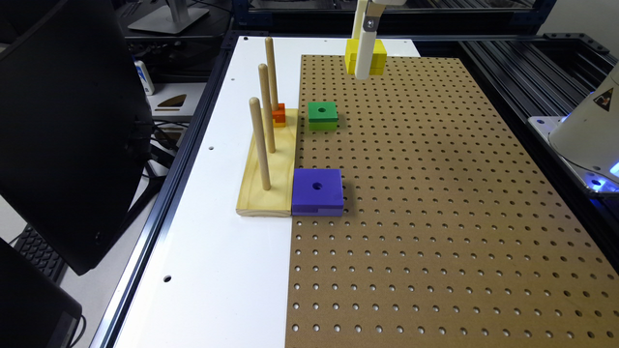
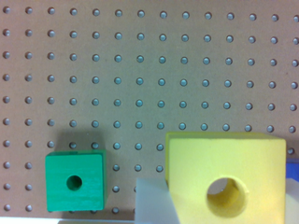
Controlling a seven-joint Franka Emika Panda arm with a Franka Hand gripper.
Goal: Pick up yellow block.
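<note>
- In the exterior view we see the gripper at the far end of the pegboard, its white fingers reaching down on either side of the yellow block.
- One white finger crosses the block's near face, and another shows behind it against the block's top edge.
- In the wrist view the yellow block looms large and close, its round centre hole plain to see, with a white finger pressed against one of its sides. We take the jaws to be clamped on the block.
- Whether the block rests on the board or hangs just above it, we cannot tell.
- The green block lies on a lime-green block well apart from the gripper; the wrist view shows it hole upward.
- The purple block sits nearer the camera, touching the edge of the wooden peg stand.
- The stand carries three upright pegs, and a small orange-and-yellow piece rests at its far end.
- A dark monitor stands off the table on the exterior view's left.
</note>
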